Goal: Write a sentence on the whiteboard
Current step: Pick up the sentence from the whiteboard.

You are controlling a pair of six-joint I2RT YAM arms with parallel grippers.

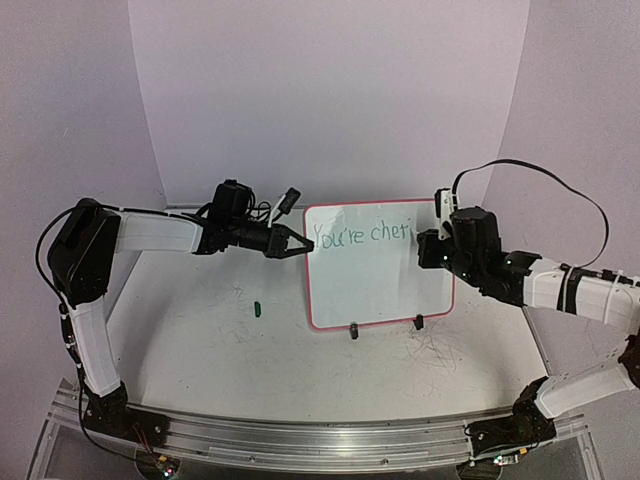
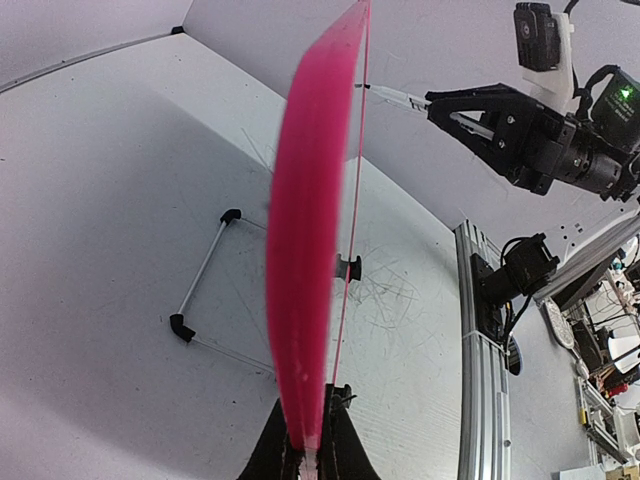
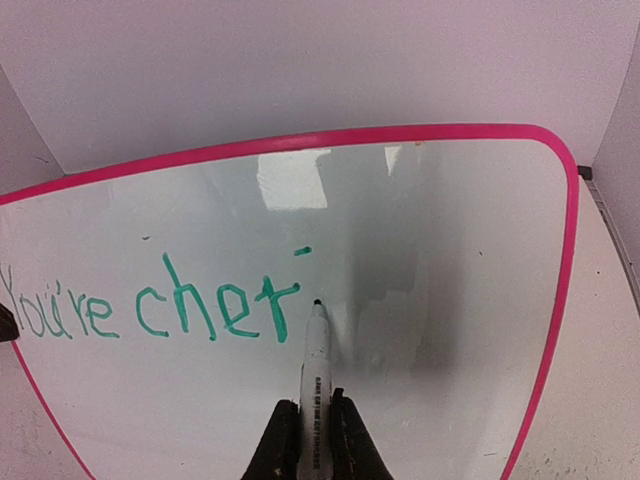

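The whiteboard (image 1: 380, 290), pink-framed, stands upright on two small black feet at mid table. The sentence (image 1: 360, 236) in green reads "You're cher" along its top; the right wrist view shows it closer (image 3: 150, 310). My left gripper (image 1: 300, 243) is shut on the board's left edge, and the left wrist view has that pink edge (image 2: 305, 250) running up from between its fingers (image 2: 312, 445). My right gripper (image 3: 315, 430) is shut on a white marker (image 3: 316, 360). The marker's tip sits at the board just right of the last letter.
A small green marker cap (image 1: 257, 308) lies on the tabletop left of the board. Grey scribble marks (image 1: 440, 350) cover the table in front of the board's right foot. A wire stand (image 2: 205, 270) props the board from behind. A metal rail (image 1: 330, 435) runs along the near edge.
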